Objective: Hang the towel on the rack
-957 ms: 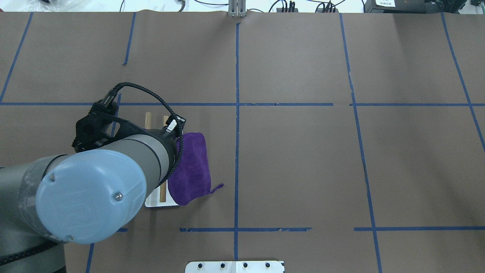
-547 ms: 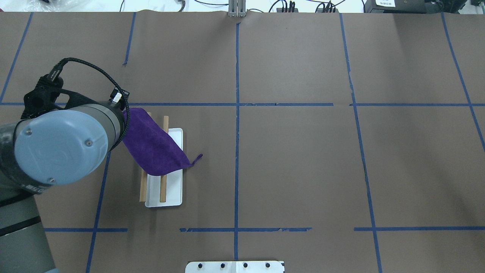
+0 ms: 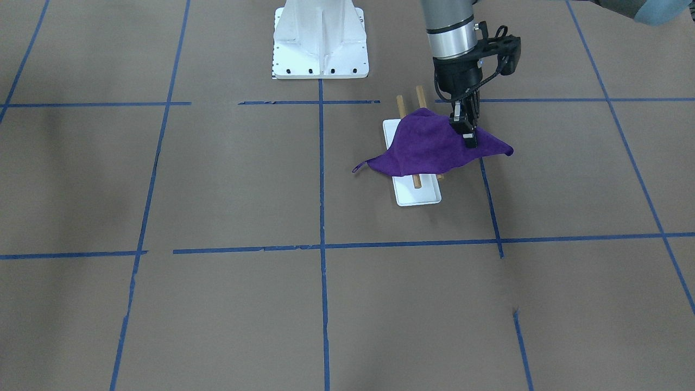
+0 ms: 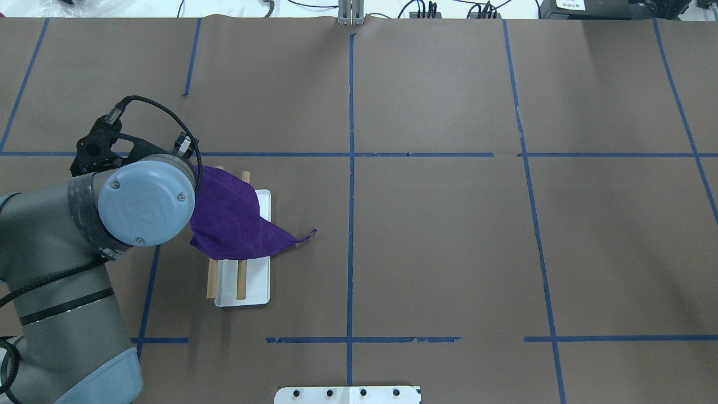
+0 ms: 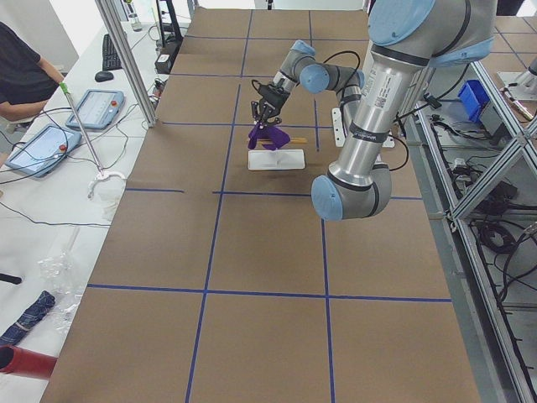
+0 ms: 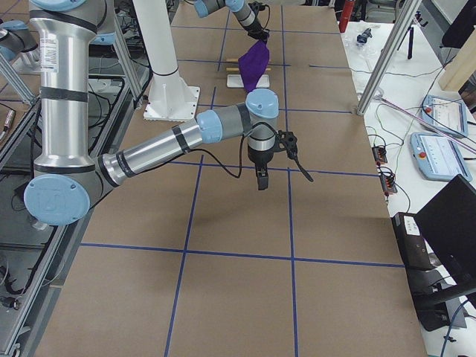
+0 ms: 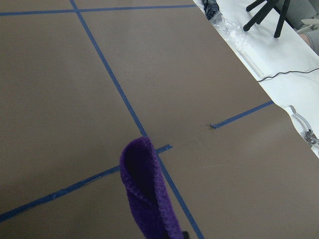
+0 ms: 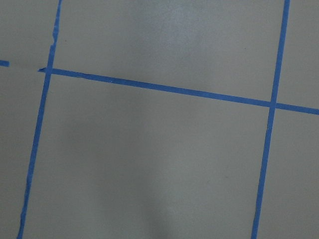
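The purple towel (image 3: 429, 145) is draped across both wooden rods of the rack (image 3: 418, 194), whose white base sticks out toward the camera. My left gripper (image 3: 468, 134) is shut on the towel's edge on the side of the rack away from the table's middle and holds it well above the table. In the overhead view the towel (image 4: 233, 216) covers the far half of the rack (image 4: 253, 289), and the arm hides the gripper. The left wrist view shows a towel fold (image 7: 147, 199). My right gripper (image 6: 260, 178) hangs over bare table, away from the rack; I cannot tell whether it is open.
The big white bolted pedestal (image 3: 320, 38) stands at the robot's side of the table, beside the rack. Brown paper with blue tape lines (image 4: 350, 168) covers the table. Tablets and cables (image 5: 50, 143) lie on a side bench.
My left arm has swung the towel leftward from beside the rack, over both rods, then sunk a little. The towel now lies draped over the rods, its tail hanging toward the table's middle.
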Robot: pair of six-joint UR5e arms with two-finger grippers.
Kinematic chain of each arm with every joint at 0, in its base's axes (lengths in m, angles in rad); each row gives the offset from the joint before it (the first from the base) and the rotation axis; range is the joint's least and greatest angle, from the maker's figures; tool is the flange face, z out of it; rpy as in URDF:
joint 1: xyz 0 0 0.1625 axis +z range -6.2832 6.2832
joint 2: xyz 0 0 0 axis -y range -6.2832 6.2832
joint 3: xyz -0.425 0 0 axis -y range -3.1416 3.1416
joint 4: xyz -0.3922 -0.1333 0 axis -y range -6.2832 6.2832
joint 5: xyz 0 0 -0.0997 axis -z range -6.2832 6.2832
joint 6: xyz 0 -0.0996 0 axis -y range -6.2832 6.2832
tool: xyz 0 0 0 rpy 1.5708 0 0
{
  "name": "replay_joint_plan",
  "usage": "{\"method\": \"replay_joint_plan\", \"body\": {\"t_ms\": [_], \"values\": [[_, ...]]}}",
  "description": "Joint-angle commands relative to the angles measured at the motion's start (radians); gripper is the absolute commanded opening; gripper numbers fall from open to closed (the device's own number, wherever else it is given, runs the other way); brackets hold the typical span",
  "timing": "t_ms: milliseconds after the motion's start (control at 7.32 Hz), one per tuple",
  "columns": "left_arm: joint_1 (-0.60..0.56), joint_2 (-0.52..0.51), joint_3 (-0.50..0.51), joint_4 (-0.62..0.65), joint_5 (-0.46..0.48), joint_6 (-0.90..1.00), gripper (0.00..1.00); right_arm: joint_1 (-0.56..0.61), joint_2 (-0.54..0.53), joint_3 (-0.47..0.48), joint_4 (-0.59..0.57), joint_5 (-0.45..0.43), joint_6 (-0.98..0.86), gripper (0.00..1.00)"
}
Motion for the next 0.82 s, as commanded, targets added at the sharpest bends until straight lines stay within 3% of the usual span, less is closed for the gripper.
{"method": "replay_joint_plan", "body": {"t_ms": [0,137,683], "values": [[-0.002,0.072,0.03,-0.074,0.0,0.092,0.0,0.015,0.004,0.003,-0.001,0.033,0.0,1.0],[-0.002,0.083,0.033,-0.075,0.0,0.156,0.99,0.018,0.006,0.005,-0.001,0.036,0.0,1.0],[-0.06,0.1,-0.008,-0.08,-0.018,0.391,1.0,0.039,0.015,-0.003,-0.001,0.047,-0.003,1.0]]}}
